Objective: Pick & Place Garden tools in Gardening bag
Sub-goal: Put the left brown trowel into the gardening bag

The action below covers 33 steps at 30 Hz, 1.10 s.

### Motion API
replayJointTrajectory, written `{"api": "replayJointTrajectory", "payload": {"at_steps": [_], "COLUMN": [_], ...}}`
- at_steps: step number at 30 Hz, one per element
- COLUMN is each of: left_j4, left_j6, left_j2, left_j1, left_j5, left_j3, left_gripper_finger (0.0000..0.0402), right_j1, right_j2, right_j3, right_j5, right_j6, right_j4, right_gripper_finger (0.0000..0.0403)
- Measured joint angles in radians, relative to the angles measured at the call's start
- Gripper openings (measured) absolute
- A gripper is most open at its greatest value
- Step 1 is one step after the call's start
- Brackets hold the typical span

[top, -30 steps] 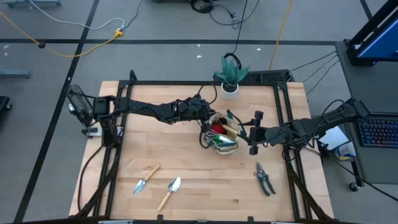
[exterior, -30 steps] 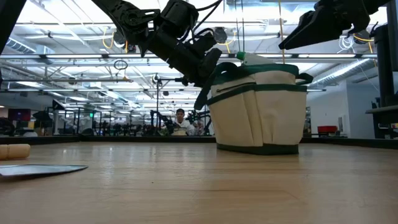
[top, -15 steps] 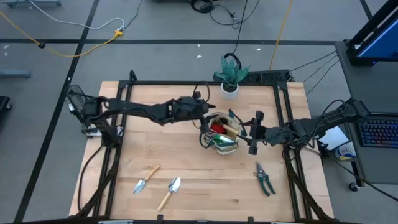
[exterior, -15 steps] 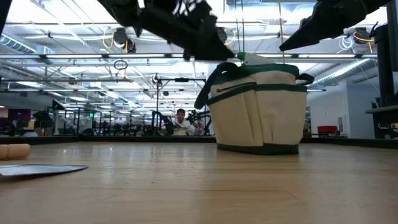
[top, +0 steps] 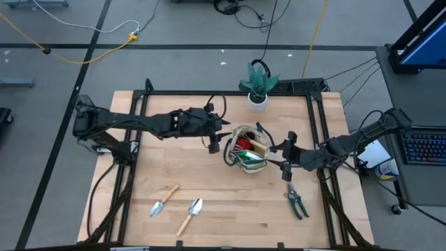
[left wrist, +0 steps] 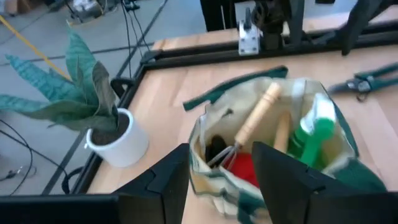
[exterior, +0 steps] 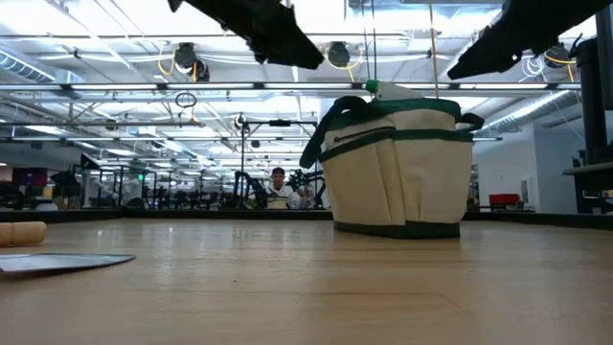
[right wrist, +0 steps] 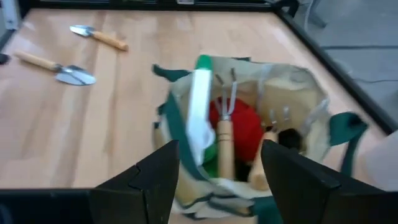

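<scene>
Garden tools are partly packed: a rake (right wrist: 224,134) sits in the gardening bag (top: 249,148); trowels (top: 178,208) and shears (top: 296,200) remain out. Both grippers (top: 215,141) (top: 288,157) are seen open, empty.

You have a green spiky plant in a white pot (top: 258,94) on the pale wooden table (top: 209,188), well beyond both pincers.

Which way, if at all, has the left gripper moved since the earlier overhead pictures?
Yes. The left gripper has drawn back leftward off the tan canvas gardening bag, away from its rim.
</scene>
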Motion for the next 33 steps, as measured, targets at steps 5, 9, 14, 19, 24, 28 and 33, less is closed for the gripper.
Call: {"api": "replayJointTrajectory", "payload": {"at_steps": [5,9,14,19,24,28,33], "left_j4": [-0.088,-0.101,-0.096,-0.097,-0.109,-0.164,-0.324], "left_j6": [-0.004,-0.009,-0.012,-0.015,-0.019,-0.026,-0.164], "left_j2": [-0.031,-0.035,-0.039,-0.038,-0.038,-0.069,-0.105], "left_j1": [-0.011,-0.012,-0.012,-0.012,-0.012,-0.012,-0.018], "left_j5": [-0.001,-0.037,-0.091,-0.101,-0.102,-0.097,0.000], "left_j3": [-0.002,0.000,0.000,0.000,0.000,0.000,0.001], "left_gripper_finger": [0.0177,0.0177,0.0177,0.0177,0.0177,0.0177,0.0177], "right_j1": [0.067,0.104,0.108,0.108,0.107,0.107,0.103], "right_j2": [0.002,0.008,0.035,0.076,0.088,0.088,0.088], "right_j3": [-0.003,-0.043,-0.105,-0.120,-0.120,-0.120,-0.120], "right_j5": [0.000,-0.040,-0.194,-0.236,-0.288,-0.288,-0.237], "right_j6": [0.114,0.263,0.472,0.512,0.534,0.556,0.499], "right_j4": [-0.022,-0.023,-0.025,-0.047,-0.048,-0.047,-0.047], "right_gripper_finger": [0.0213,0.0215,0.0211,0.0206,0.0199,0.0191,0.0181]}}
